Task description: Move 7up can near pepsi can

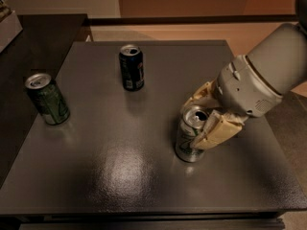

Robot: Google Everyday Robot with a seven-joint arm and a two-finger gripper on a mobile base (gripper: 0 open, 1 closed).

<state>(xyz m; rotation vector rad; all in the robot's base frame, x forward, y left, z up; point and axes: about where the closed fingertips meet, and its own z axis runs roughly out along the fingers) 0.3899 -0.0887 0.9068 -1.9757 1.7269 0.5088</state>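
A dark square table (120, 166) fills the scene, its glossy top catching a patch of light near the front edge. The robot's grey arm (276, 66) reaches in from the right, angled down and toward the left, its thick rounded wrist hanging over the table's right half. At its end the gripper (191, 124) is low over the table, with its two beige fingers (216, 131) spread to either side of the 7up can (188, 140). The can stands between them. One finger runs behind the can's silver top. The other comes down across its front right side and appears to lie against it. Whether the far finger touches the can cannot be told, and the jaws look parted about a can's width rather than pressed together. The 7up can stands upright on the table, right of centre and toward the front, its opened top facing up. The pepsi can (131, 67) stands upright toward the back of the table, left of centre, well apart from the 7up can. A green can (47, 98) stands near the table's left edge, tilted slightly in this view, well apart from both of the others.
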